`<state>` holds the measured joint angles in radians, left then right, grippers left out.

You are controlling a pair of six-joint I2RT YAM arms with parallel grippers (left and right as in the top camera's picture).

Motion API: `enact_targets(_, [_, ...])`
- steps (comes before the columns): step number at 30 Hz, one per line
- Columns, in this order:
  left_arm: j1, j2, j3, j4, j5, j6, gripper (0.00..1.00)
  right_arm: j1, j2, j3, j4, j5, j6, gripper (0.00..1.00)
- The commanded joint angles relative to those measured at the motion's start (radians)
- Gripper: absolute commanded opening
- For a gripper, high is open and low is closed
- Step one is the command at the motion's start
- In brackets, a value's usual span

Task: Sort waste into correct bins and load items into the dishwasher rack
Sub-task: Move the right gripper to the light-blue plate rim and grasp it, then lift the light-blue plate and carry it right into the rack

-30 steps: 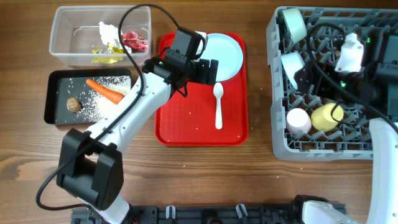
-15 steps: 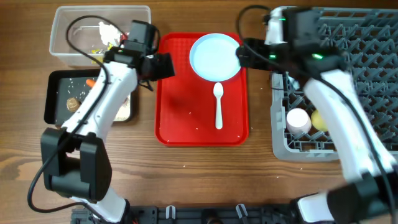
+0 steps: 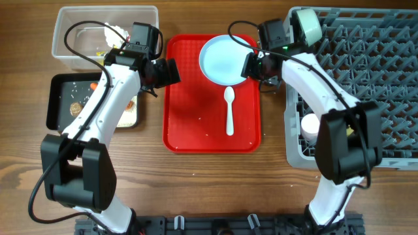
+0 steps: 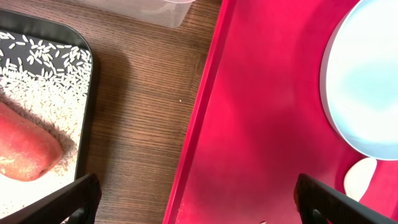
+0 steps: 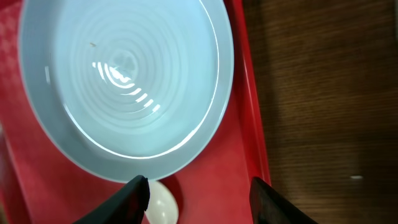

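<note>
Closest to your side of the table, the red tray [image 3: 196, 134] carries the white plastic spoon [image 3: 228, 112]. It lies lengthwise with its bowl end pointing at the light blue plate [image 3: 225, 60]. Level with the spoon on the right, a small pink cup [image 3: 309, 125] sits in the near-left part of the dishwasher rack [image 3: 392, 98], right beside your right arm. On the left, the black tray [image 3: 55, 104] holds the brown lump [image 3: 75, 109], scattered rice grains [image 4: 43, 68] and the orange carrot [image 4: 25, 152]. Your left arm covers much of that tray in the overhead view.

Farther out, your left gripper [image 3: 171, 70] hangs over the red tray's left rim, between that rim and the black tray. Its fingers [image 4: 68, 202] are spread wide with nothing between them. Your right gripper [image 3: 250, 65] sits at the plate's right edge, above the tray's right rim. Its fingers [image 5: 130, 196] are parted and hold nothing, one of them close to the plate's rim and the spoon's bowl. The plate lies flat in the tray's far half.

Farthest away, the clear tub [image 3: 65, 39] holds the crumpled white tissue [image 3: 112, 31], and a light blue bowl [image 3: 307, 25] is tipped on its side in the rack's far-left corner
</note>
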<state>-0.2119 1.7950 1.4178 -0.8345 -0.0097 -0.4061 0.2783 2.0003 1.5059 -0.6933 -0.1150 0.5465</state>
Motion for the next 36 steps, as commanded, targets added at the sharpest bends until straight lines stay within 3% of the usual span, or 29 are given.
enact_targets(1, [0.005, 0.000, 0.004, 0.000, 0.009, -0.014, 1.00, 0.005, 0.045, 0.005, 0.007, 0.034, 0.040, 0.54])
enact_targets(14, [0.005, 0.000, 0.004, 0.000, 0.009, -0.014, 1.00, 0.006, 0.097, 0.004, 0.070, 0.066, 0.069, 0.45])
enact_targets(24, [0.005, 0.000, 0.004, 0.000, 0.009, -0.014, 1.00, 0.009, 0.127, -0.024, 0.160, 0.035, 0.085, 0.29])
enact_targets(36, [0.005, 0.000, 0.004, 0.000, 0.009, -0.014, 1.00, 0.010, 0.155, -0.024, 0.177, 0.025, 0.062, 0.29])
